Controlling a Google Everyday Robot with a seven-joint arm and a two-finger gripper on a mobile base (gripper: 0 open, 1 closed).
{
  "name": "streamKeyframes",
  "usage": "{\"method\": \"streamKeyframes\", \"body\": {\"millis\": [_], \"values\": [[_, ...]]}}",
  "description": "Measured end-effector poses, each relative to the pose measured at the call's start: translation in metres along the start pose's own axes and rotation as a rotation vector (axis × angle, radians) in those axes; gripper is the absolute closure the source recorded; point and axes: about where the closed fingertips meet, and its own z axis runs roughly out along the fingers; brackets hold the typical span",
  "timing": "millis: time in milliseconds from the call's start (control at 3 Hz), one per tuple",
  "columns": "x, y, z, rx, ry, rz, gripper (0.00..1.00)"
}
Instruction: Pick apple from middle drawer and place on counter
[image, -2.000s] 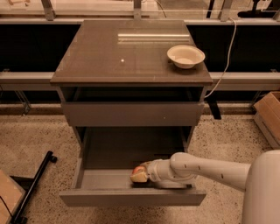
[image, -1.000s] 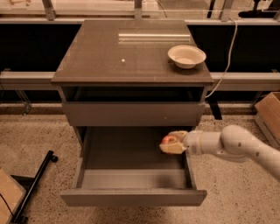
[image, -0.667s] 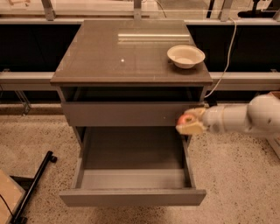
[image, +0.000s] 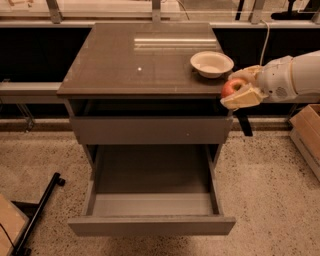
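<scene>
My gripper (image: 236, 88) is shut on the small red apple (image: 232, 87) with a yellowish patch. It holds the apple in the air at the counter's front right corner, about level with the top. The white arm comes in from the right. The middle drawer (image: 150, 205) is pulled out wide below and holds nothing that I can see. The counter (image: 125, 60) is a glossy dark grey-brown slab with a tiny white speck near its middle.
A cream-white bowl (image: 211, 63) stands on the counter's right side, just left of and behind the apple. The top drawer (image: 150, 130) is shut. A cardboard box (image: 307, 132) stands on the floor at right, a black bar (image: 37, 215) at lower left.
The gripper has lifted the apple out of the middle drawer, moving up and to the right, from the drawer floor to counter height at the front right corner.
</scene>
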Motion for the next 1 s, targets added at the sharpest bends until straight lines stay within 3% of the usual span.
{"method": "streamKeyframes", "body": {"millis": [333,667,1000], "values": [[0.0,0.0,0.0,0.0,0.0,0.0,1.0],[-0.011,-0.008,0.014,0.043,-0.031,-0.002,1.0],[-0.042,-0.023,0.033,0.09,-0.067,-0.06,1.0]]}}
